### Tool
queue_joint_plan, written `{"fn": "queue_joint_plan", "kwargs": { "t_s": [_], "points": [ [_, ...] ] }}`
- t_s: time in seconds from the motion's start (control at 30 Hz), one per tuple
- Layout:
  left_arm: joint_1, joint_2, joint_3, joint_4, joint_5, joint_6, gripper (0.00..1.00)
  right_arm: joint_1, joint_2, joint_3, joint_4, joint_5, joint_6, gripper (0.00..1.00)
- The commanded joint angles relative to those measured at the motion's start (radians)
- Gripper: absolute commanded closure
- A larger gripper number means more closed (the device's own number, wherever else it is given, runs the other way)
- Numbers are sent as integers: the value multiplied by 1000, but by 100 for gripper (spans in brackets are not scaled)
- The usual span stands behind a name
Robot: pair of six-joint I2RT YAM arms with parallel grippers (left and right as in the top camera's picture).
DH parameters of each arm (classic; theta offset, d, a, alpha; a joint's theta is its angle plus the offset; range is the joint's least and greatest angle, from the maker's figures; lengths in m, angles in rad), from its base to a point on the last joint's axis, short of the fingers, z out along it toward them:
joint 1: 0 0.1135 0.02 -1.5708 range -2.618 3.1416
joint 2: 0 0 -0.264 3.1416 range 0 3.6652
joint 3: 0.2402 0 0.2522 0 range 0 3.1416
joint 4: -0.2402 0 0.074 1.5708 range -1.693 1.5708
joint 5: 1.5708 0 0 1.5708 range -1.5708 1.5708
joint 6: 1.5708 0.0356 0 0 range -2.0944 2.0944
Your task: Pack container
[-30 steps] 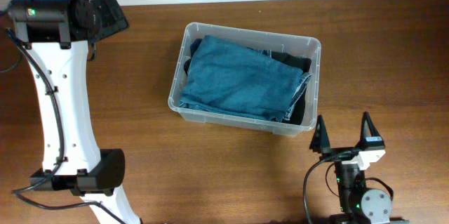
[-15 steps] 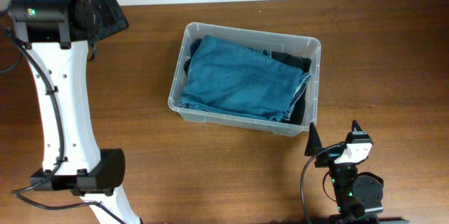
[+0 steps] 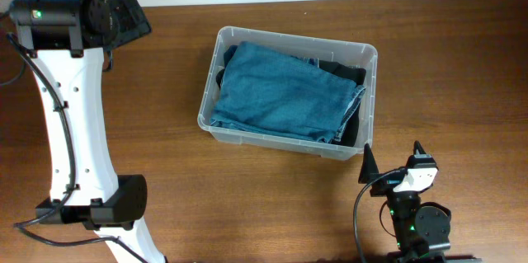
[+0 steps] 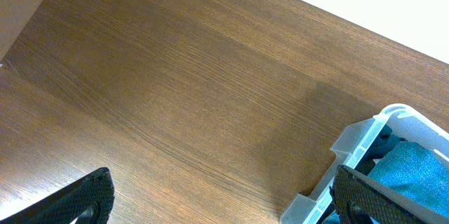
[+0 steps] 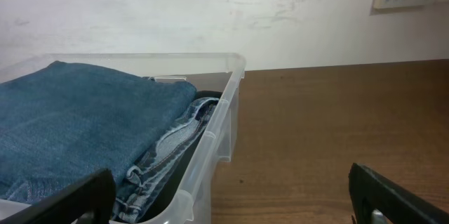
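The container (image 3: 297, 37) sits mid-bench (image 3: 247, 205), just ahead and left of the right jaws. It is well to the right of the left jaws, which hang above bare wood. Both pairs of jaws stand wide apart and hold nothing. Folded jeans (image 3: 285, 90) fill the container, lying on a dark garment (image 3: 345, 70). Nothing loose shows on the bench, so packing looks about finished. What remains is probably settling the load. To do that well, the right jaws should first rise above the rim, since the near corner is close in front of them. They should then press down on the jeans' end nearest them, keeping off the thin wall so the container does not slide.
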Motion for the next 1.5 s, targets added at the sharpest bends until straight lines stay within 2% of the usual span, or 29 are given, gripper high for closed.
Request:
{"fn": "queue_joint_plan", "kwargs": {
  "t_s": [0.0, 0.47, 0.7, 1.0, 1.47],
  "points": [
    [3, 1, -1, -2, 0, -13, 1, -6, -10, -5, -8, 2, 2, 2],
    [3, 1, -1, -2, 0, -13, 1, -6, -10, -5, -8, 3, 2, 2],
    [3, -102, -1, -3, 0, -12, 1, -6, -10, -5, -8, 3, 2, 1],
    [3, -447, -1, -27, -15, -12, 1, -6, -10, -5, -8, 3, 2, 2],
    [3, -1130, -1, -27, -15, -8, 1, -6, -9, -5, -8, 3, 2, 2]
  ]
}}
